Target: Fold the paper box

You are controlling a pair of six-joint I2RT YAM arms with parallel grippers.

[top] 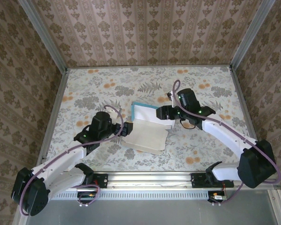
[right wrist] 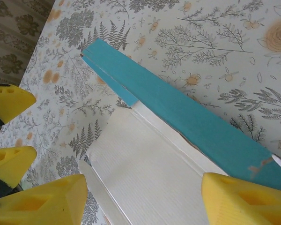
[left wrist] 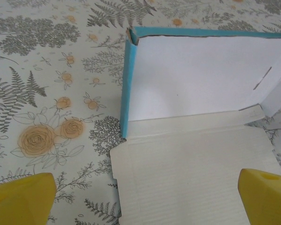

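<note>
Here we see the paper box [top: 147,125] lying on the table [top: 98,84], with flowered tabletop showing beyond the box on every side. The box is only partly formed. In the left wrist view, narrow turquoise walls [left wrist: 127,84] run along the box's left end and its far side and meet at a corner, with a smooth white panel inside them. At the box's right end a short white piece of card rises beside that panel. On the near side of the box a broad off-white flap [left wrist: 192,168] lies flat on the tabletop, joined to the box along a crease.

The left gripper [top: 125,129] sits at the left edge of that flap. Its yellow fingers [left wrist: 23,199] are spread wide and released, with the flap lying loose beneath and between them and nothing grasped.

The right gripper [top: 165,112] is at the box's right end. In its own wrist view its fingers [right wrist: 42,201] stand apart, with the ribbed white card and the long turquoise wall [right wrist: 178,112] of the box between them. The finger on the turquoise side overlaps that wall. These jaws do not press on the card but hang open above it.
</note>
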